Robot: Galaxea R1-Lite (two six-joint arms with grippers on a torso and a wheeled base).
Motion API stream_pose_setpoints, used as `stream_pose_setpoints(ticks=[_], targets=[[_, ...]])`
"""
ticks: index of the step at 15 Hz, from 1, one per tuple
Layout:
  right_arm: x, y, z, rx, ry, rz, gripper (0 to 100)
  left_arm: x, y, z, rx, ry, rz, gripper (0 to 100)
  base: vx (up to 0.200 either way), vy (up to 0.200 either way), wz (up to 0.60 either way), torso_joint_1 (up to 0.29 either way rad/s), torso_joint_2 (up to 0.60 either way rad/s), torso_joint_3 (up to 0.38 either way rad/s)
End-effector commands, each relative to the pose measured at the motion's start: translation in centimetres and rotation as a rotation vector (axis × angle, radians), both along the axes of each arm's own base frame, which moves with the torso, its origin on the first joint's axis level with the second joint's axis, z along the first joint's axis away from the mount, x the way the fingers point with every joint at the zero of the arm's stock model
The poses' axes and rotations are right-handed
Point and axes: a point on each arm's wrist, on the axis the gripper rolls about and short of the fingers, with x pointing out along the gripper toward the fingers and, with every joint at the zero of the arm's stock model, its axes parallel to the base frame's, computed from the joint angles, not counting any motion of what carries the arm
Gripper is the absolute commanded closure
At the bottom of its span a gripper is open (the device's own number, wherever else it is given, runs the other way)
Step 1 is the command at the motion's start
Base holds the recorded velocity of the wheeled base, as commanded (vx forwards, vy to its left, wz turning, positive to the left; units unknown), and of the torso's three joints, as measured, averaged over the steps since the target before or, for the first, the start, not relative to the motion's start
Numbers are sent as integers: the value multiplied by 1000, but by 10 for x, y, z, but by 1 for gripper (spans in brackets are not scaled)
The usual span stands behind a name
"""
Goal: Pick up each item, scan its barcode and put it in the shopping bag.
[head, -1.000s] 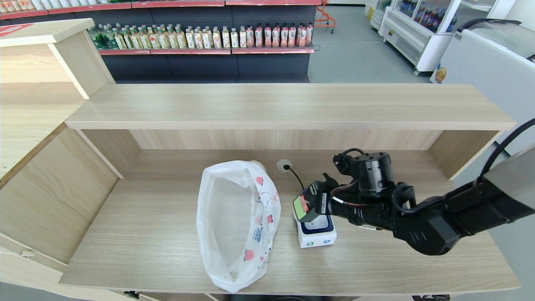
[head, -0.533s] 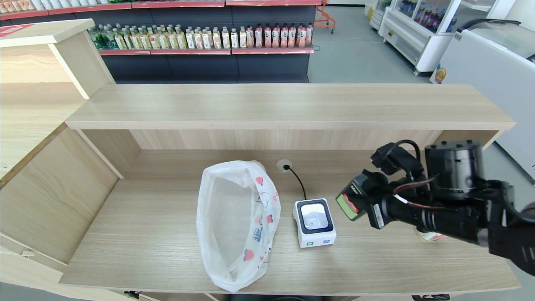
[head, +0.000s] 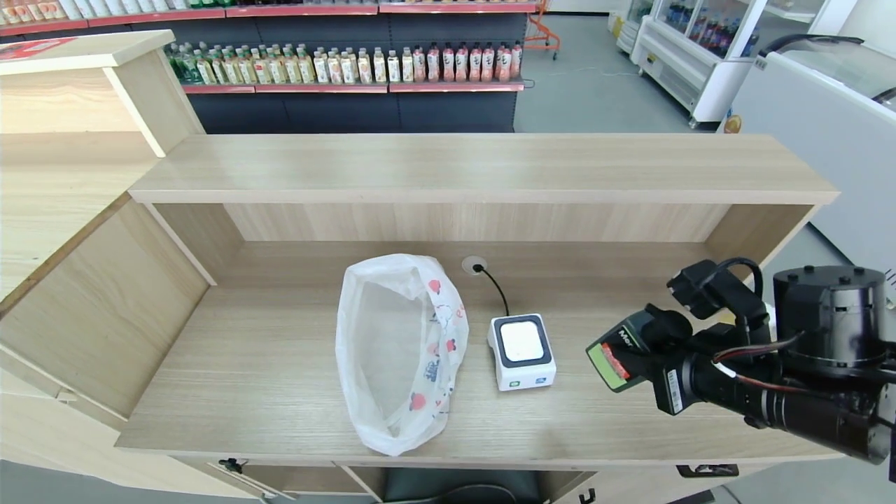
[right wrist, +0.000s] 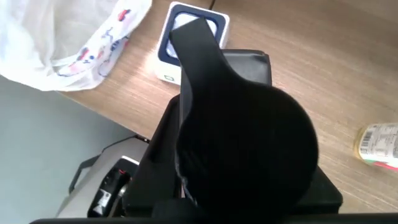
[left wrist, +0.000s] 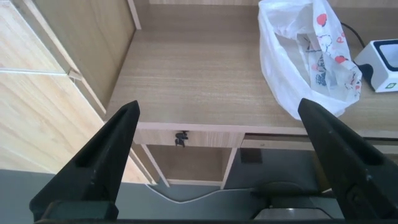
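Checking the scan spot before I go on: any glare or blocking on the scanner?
Head view: scanner window reads bright white, likely glare. Right wrist view: a dark shape up close hides part of it. Left wrist view: scanner sits at the edge, evenly lit.

Bright, even overhead light; soft faint shadows; counter (head: 280, 392) edges bow outward.

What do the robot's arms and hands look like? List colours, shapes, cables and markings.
The right arm is matt black, built of tubular sections and a cylindrical joint with a silvery band; thin red, white and black wires loop along it, and a small white label sits near the right hand. The left hand shows two black, wedge-shaped fingers.
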Motion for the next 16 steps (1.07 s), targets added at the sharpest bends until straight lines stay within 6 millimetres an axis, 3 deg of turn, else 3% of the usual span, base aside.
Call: stream_pose_setpoints(ticks=[1, 3, 7, 10, 16], targets=[[2, 2, 1, 13, 1, 10, 100, 0, 0, 0, 1, 0, 0, 0, 0, 0, 0, 0, 0, 0], [5, 4, 4, 34, 1, 29, 100, 0, 0, 0, -1, 0, 0, 0, 0, 100, 0, 13, 6, -1], [16, 29, 14, 239, 82, 47, 100, 0, 0, 0, -1, 1, 0, 0, 0, 200, 0, 10, 5, 3], [29, 39, -2, 207, 125, 52, 100, 0, 0, 0, -1, 0, 0, 0, 0, 67, 0, 4, 7, 1], [77, 96, -27, 111, 115, 151, 100, 0, 0, 0, -1, 1, 0, 0, 0, 0, 0, 0, 0, 0]])
